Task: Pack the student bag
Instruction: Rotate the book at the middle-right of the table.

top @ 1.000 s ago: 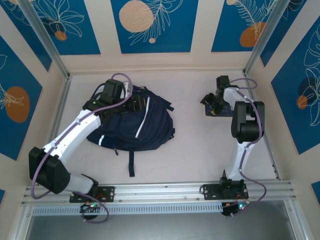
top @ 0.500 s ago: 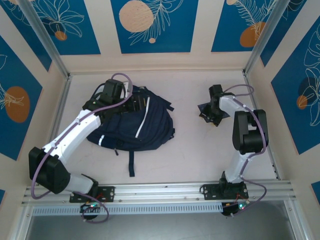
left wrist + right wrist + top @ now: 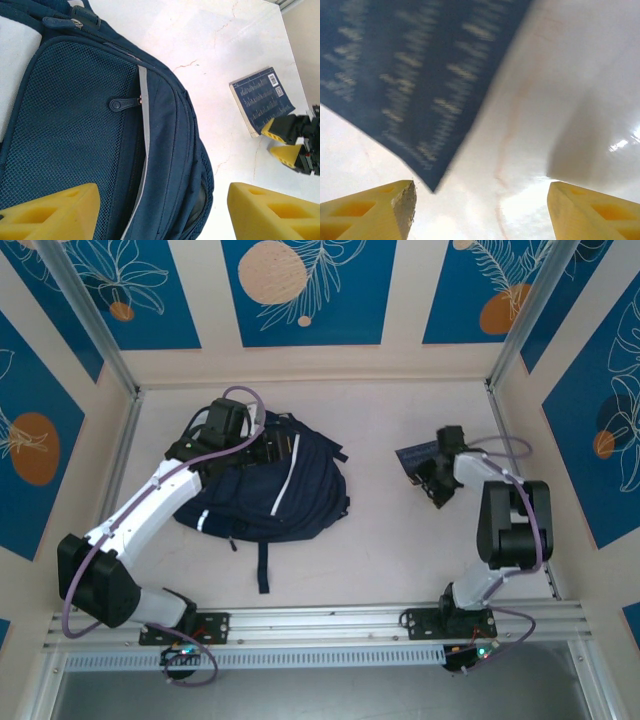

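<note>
Since a second ago the right gripper (image 3: 437,480) has swung off the top of the small navy booklet (image 3: 414,455) to its near corner, well to the right of the student bag (image 3: 265,490). The bag lies flat on the table (image 3: 380,540) under the left arm. The step in hand looks like lifting the booklet. Doing it well probably means working one finger under that corner and closing squarely, since the thin cover lies flat. The right jaws stand wide, the corner pointing between them, nothing gripped. The left gripper (image 3: 162,200) hovers spread above the bag's mesh pocket (image 3: 65,125), holding nothing.
</note>
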Robot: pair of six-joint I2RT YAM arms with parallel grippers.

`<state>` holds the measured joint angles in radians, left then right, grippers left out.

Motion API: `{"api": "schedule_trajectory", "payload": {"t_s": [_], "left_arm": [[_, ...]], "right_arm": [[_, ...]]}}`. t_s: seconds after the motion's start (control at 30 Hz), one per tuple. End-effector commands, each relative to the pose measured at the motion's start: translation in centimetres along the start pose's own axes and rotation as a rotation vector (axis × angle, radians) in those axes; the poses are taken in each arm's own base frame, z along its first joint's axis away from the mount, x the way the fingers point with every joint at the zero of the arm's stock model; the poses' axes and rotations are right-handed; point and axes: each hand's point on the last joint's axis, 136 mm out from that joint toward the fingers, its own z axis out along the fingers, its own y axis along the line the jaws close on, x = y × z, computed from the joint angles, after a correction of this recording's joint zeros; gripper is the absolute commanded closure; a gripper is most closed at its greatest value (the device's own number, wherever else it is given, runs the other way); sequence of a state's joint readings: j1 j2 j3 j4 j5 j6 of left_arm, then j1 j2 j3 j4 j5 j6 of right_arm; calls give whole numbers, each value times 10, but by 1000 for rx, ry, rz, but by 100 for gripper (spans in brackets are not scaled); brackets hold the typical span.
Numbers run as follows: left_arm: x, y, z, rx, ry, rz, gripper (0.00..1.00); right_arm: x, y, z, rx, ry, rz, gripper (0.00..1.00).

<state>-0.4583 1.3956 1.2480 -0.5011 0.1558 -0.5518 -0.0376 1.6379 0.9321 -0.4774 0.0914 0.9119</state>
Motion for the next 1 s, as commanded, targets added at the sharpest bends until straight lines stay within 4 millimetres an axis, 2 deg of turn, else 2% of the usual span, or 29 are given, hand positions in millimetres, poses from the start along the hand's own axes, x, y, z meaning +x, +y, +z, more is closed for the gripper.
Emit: {"api": "schedule_trajectory", "payload": {"t_s": [0.0, 0.2, 0.37, 0.73, 0.97], "left_arm": [[-6, -1, -7, 11, -25, -5, 33], [-7, -1, -7, 11, -27, -3, 33], [-6, 0, -5, 10, -22, -4, 33], [-4, 0, -2, 16, -14, -8, 34], [-3, 1, 0, 11, -9, -7, 34]], "right_arm": [[-4, 38, -10, -251, 28, 128, 30], [-11, 43, -1, -396, 99, 210, 36], [-15, 46, 4, -417, 110, 223, 40], [-25, 52, -16, -479, 65, 215, 47], [-29, 54, -10, -493, 51, 220, 52]]}}
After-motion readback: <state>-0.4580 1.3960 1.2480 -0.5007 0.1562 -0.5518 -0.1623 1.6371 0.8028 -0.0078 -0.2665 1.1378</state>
